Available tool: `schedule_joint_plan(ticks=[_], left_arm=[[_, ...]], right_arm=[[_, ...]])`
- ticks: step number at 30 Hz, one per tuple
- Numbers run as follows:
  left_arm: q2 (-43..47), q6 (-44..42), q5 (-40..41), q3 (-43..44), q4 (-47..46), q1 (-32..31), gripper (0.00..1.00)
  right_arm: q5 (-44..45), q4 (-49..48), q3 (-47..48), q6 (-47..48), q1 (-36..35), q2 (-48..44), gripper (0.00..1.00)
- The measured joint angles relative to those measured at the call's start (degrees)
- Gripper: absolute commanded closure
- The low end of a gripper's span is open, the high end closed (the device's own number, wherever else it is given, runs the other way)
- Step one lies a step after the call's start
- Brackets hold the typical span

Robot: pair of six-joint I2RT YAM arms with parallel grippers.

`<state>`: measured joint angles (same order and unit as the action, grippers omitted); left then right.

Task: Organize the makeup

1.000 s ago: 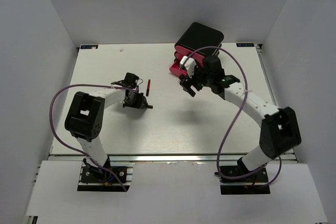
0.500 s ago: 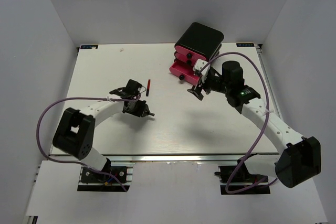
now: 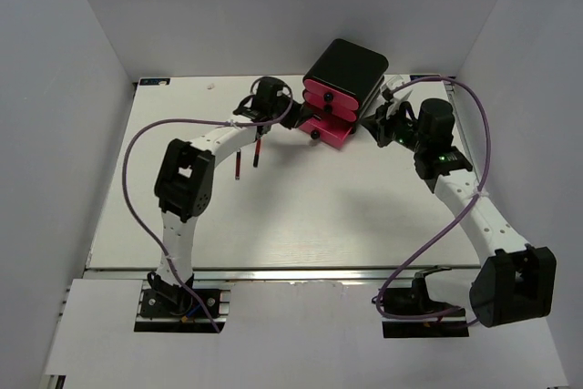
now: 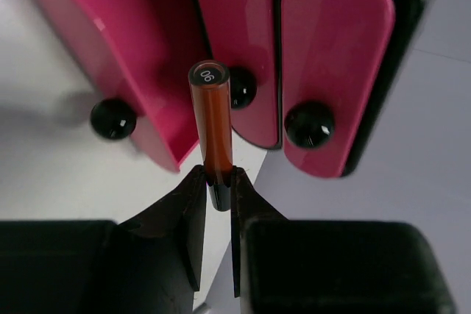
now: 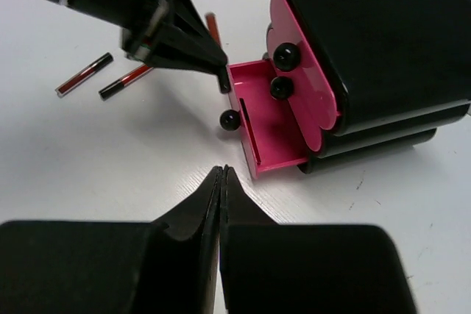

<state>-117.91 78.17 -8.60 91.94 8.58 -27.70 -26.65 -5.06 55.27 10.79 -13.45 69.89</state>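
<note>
My left gripper (image 4: pixel 218 182) is shut on the dark end of a reddish-brown makeup stick (image 4: pixel 212 119). The stick points at the black box (image 3: pixel 346 66) with three pink drawers. The lowest drawer (image 4: pixel 125 42) stands pulled out, and the stick's tip sits just beside its inner wall. From above, the left gripper (image 3: pixel 293 117) hangs at the open drawer (image 3: pixel 330 131). My right gripper (image 5: pixel 222 170) is shut on nothing, high over the table. In the top view it (image 3: pixel 375 127) is right of the box. Two more red sticks (image 3: pixel 258 152) (image 3: pixel 239 163) lie on the table.
The upper two drawers (image 4: pixel 335 56) are closed, each with a black round knob (image 4: pixel 309 124). The right wrist view shows two loose sticks (image 5: pixel 85 75) (image 5: pixel 129 79) left of the left gripper (image 5: pixel 176 38). Grey walls enclose the white table (image 3: pixel 301 216).
My left arm has swung from the table's middle left up to the box, carrying a stick. My right gripper has drawn back from the drawer front to the box's right and has shut.
</note>
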Motion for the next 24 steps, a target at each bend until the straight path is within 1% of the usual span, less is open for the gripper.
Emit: schedule_joint_plan(ticks=[4,7,8,9,10,11,13,16,18,20,21,22,23,24], left_arm=[[-9.5,-0.2,-0.1,9.8,0.5,-1.4,1.00],[-13.3,-0.2,0.0,13.6,1.2,-2.1,1.00],[-13.9,-0.2,0.0,14.2,1.6,-2.3,0.97],[-14.4,-0.2,0.0,14.4,1.8,-2.4,0.85],[-14.7,-0.2,0.0,14.8,2.1,-2.5,0.78],[-15.0,-0.2,0.0,15.1,2.4,-2.5,0.70],[-15.2,-0.3,0.0,15.5,3.2,-2.5,0.47],[-15.2,-0.3,-0.3,15.7,3.5,-2.6,0.39],[-15.2,-0.5,-0.5,16.0,3.5,-2.6,0.35],[-15.2,-1.2,-0.5,16.8,4.2,-2.6,0.38],[-15.2,-1.6,-0.5,17.6,4.8,-2.7,0.43],[-15.2,-2.4,-0.5,18.4,5.4,-2.7,0.53],[-15.2,-3.7,-0.5,19.6,6.3,-2.7,0.86],[-15.0,-4.9,-0.6,20.3,6.8,-2.7,0.97]], right_arm=[[1.0,0.1,-0.8,-1.5,0.9,-2.3,1.00],[1.5,0.1,-2.6,-1.8,1.3,-5.1,1.00],[1.5,0.2,-3.0,-1.9,1.4,-5.8,1.00],[1.7,0.1,-3.5,-2.0,1.5,-6.4,1.00],[1.8,0.2,-4.0,-2.1,1.5,-6.8,1.00],[1.9,0.2,-4.3,-2.2,1.5,-7.0,1.00],[2.1,0.2,-4.9,-2.5,1.6,-7.0,1.00],[2.1,0.5,-5.3,-2.7,1.7,-7.0,1.00],[2.1,0.5,-5.3,-2.7,1.8,-7.0,1.00],[2.1,0.5,-5.3,-2.7,1.8,-7.0,1.00],[2.0,0.5,-5.3,-2.7,1.8,-7.0,1.00],[1.9,0.5,-5.3,-2.7,1.8,-7.0,1.00],[1.8,0.5,-5.3,-2.7,1.8,-7.0,1.00],[1.7,0.5,-5.3,-2.7,1.8,-7.0,1.00]])
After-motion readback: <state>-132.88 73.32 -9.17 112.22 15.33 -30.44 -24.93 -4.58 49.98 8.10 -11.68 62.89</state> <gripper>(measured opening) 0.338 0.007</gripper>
